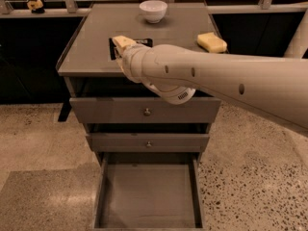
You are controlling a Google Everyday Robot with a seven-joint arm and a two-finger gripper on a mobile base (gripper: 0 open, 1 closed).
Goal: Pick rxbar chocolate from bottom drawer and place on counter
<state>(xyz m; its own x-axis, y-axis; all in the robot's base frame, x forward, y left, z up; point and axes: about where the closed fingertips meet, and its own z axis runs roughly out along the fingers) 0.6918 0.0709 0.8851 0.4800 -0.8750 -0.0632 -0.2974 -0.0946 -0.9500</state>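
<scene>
Camera view is showing you the bottom drawer nearest, standing pulled out with only its bare floor showing. Above it, the two knobbed drawers are sitting one over the other. The arm is reaching in from the right, crossing in front of the cabinet's top edge. Its gripper is hovering over the left-middle of the counter, right at the rxbar chocolate. The bar is partly hidden behind the wrist. You cannot tell whether it is resting on the counter or held just above it, or whether the gripper is spread or closed on it. Farther back, a yellow sponge is resting near the right edge, and a white bowl is sitting at the rear.
</scene>
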